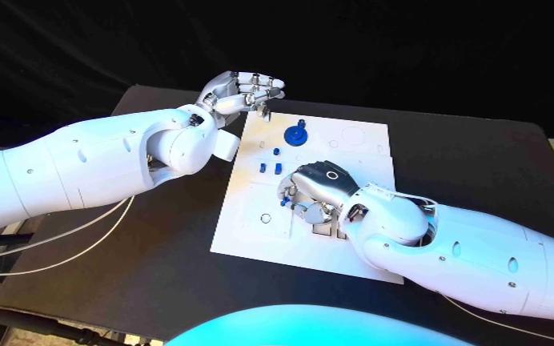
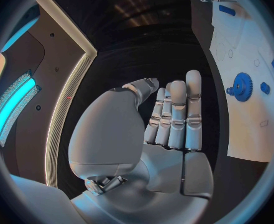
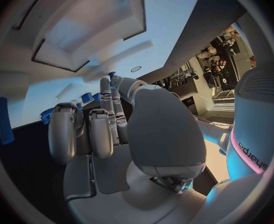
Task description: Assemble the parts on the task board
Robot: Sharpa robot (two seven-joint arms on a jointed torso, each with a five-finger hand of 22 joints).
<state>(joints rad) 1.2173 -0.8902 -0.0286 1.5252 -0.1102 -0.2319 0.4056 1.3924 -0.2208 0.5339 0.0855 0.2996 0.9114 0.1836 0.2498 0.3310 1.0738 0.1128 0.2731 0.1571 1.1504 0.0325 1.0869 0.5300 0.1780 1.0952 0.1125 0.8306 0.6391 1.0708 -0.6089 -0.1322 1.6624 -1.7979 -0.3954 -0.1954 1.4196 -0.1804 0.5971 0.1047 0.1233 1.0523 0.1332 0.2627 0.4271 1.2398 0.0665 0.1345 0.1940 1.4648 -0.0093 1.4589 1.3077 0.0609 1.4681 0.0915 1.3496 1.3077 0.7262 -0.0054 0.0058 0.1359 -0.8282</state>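
Observation:
The white task board (image 1: pixel 352 142) lies in the middle of the table. A blue gear (image 1: pixel 298 134) stands near its far left side, with small blue pegs (image 1: pixel 277 152) just in front of it. My right hand (image 1: pixel 318 190) is low over the board's middle, fingers curled down. In the right wrist view the right hand (image 3: pixel 106 129) has thumb and a finger meeting on a small blue part (image 3: pixel 112 75). My left hand (image 1: pixel 242 91) is raised by the board's far left corner. Its fingers (image 2: pixel 174 114) are straight and hold nothing; the gear (image 2: pixel 241 86) is beside them.
The black table (image 1: pixel 150 266) extends around the board on every side. The board has round holes (image 1: pixel 266 218) and shallow recesses near its front left. A white cable (image 1: pixel 81 238) trails under my left arm at the table's left edge.

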